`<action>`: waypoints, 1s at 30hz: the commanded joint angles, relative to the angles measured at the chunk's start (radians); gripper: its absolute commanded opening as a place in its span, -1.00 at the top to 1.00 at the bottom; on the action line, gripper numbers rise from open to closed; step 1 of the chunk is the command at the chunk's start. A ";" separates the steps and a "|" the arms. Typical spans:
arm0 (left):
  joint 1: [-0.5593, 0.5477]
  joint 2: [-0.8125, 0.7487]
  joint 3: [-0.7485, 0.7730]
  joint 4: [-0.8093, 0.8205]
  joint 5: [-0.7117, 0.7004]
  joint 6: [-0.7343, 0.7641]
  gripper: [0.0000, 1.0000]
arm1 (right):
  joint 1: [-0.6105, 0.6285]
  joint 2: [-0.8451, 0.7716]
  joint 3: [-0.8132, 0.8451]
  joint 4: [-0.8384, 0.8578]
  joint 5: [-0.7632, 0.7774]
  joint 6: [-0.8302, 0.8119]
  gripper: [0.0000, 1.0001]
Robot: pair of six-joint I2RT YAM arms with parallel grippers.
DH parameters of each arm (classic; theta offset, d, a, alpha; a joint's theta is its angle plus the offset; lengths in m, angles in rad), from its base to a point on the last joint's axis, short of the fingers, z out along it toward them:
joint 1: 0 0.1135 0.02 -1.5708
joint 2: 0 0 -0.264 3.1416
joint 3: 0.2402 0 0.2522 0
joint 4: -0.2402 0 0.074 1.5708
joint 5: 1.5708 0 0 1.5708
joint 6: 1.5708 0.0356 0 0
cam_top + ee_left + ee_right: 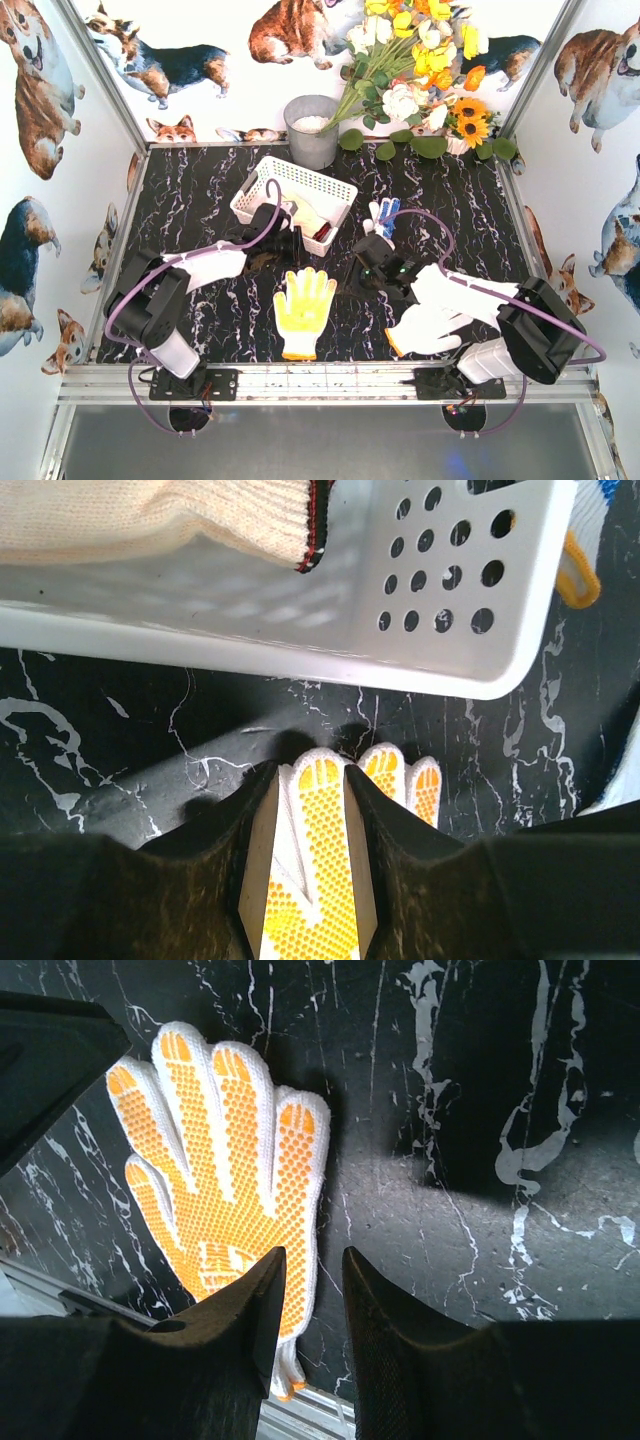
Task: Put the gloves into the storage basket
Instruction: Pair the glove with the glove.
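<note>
The left arm (165, 305) and the right arm (525, 335) are built alike: chunky matte-black joint housings joined by smooth white links. A thin purple cable (108, 312) loops along the left arm, and a second purple cable (437, 222) arcs along the right. Each arm rises from a black base plate (195, 384). The left gripper (310, 775) has black, dusty, scuffed fingers (200, 880) with pale tan inner faces. The right gripper (312, 1255) is likewise black, its fingers tapering to blunt tips
</note>
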 commanded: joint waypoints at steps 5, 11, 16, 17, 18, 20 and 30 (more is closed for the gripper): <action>-0.032 0.001 -0.063 0.122 -0.009 0.073 0.45 | -0.009 -0.061 -0.030 0.048 0.006 0.019 0.36; -0.035 0.006 -0.060 0.117 -0.039 0.135 0.40 | -0.011 -0.082 -0.050 0.055 0.016 0.026 0.36; -0.042 0.025 -0.044 0.118 -0.030 0.142 0.57 | -0.012 -0.088 -0.056 0.052 0.012 0.027 0.36; -0.045 0.024 -0.042 0.117 -0.028 0.143 0.60 | -0.012 -0.089 -0.057 0.052 0.011 0.028 0.35; -0.048 0.025 -0.041 0.117 -0.026 0.143 0.61 | -0.012 -0.089 -0.059 0.054 0.010 0.028 0.36; -0.054 0.049 -0.040 0.120 -0.022 0.144 0.62 | -0.012 -0.089 -0.061 0.054 0.009 0.028 0.36; -0.076 0.080 -0.041 0.123 -0.040 0.148 0.69 | -0.014 -0.086 -0.063 0.056 0.003 0.028 0.36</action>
